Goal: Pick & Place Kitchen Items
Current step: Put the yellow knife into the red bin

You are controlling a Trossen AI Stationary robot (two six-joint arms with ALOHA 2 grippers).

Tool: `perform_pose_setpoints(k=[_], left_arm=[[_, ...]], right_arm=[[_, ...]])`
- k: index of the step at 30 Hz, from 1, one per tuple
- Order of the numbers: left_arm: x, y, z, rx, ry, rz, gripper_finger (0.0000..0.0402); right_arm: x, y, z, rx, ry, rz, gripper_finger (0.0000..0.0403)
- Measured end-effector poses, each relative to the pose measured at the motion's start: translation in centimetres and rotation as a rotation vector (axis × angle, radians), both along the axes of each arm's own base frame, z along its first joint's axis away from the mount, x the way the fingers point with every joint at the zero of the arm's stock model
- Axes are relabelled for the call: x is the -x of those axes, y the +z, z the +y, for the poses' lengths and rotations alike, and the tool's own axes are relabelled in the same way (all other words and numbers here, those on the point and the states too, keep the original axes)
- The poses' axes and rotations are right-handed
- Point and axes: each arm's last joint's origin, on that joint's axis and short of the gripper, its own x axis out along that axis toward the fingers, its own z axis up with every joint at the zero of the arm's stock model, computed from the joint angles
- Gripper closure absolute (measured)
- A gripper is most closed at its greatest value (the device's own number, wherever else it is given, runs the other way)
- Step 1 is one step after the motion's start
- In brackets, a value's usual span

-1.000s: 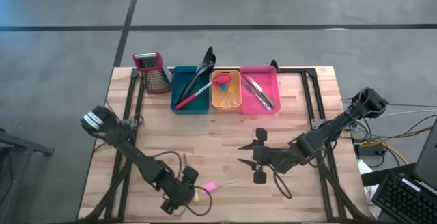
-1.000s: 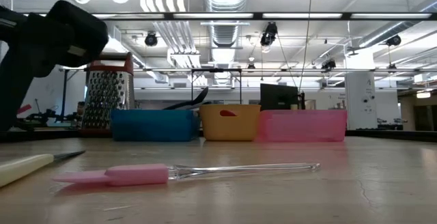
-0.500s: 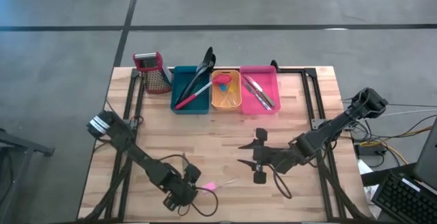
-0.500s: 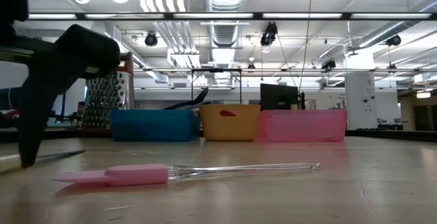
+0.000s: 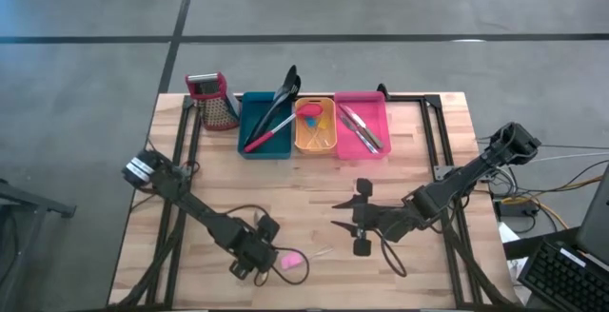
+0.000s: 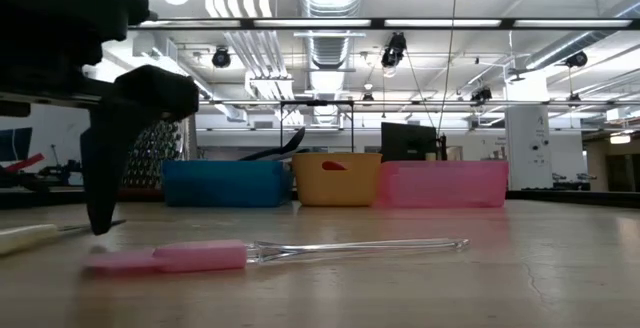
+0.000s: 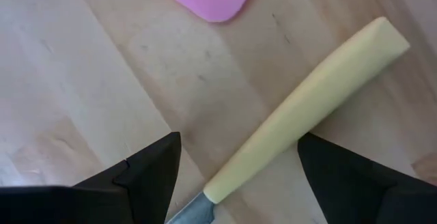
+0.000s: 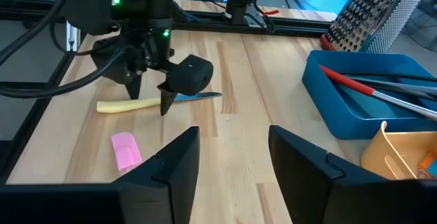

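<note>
A knife with a cream handle (image 7: 307, 108) and a steel blade (image 8: 198, 96) lies flat on the wooden table near its front left. My left gripper (image 7: 239, 145) points steeply down over it and is open, one finger on each side of the handle, touching neither. Beside it lies a pink spatula (image 5: 290, 260) with a clear handle (image 6: 360, 248). My right gripper (image 5: 360, 219) hangs open above the table's middle right with nothing between its fingers. Red and black utensils (image 5: 271, 122) lie in the teal bin.
The teal bin (image 5: 249, 141), an orange bin (image 5: 316, 143) and a pink bin (image 5: 362, 150) stand in a row at the far edge, the metal grater (image 5: 214, 103) left of them. Black frame rails (image 5: 442, 141) run along both table sides. Bare wood lies between the arms.
My left gripper has gone toward the far edge and a little right, sunk and tipped more steeply down, and now stands over the knife's handle, which it covers in the high view. The knife has shifted a little; the pink spatula has stayed where it was.
</note>
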Motion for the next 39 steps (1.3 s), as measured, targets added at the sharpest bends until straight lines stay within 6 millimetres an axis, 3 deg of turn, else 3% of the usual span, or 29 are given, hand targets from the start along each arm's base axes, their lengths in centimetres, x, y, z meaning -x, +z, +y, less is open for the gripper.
perform_pose_setpoints(k=[4,8,20,26,33,39], left_arm=[[0.4,-0.7,0.5,-0.011,-0.001,0.016,0.0114],[1.0,-1.5,0.8,-0.029,0.000,0.047,0.0155],[1.0,-1.9,1.3,-0.043,-0.082,0.055,0.0373],[0.9,-1.6,1.4,-0.039,-0.030,0.043,0.0372],[2.1,1.1,2.2,-0.069,0.066,0.074,0.0372],[2.1,4.5,3.6,-0.216,0.133,-0.148,0.0372]], right_arm=[[0.0,0.0,0.0,0.000,0.000,0.000,0.0246],[0.0,0.0,0.0,0.000,0.000,0.000,0.0257],[0.0,0.0,0.0,0.000,0.000,-0.001,0.0284],[0.0,0.0,0.0,0.000,-0.001,-0.001,0.0297],[0.0,0.0,0.0,-0.001,-0.001,-0.003,0.0312],[0.0,0.0,0.0,-0.002,-0.003,-0.006,0.0319]])
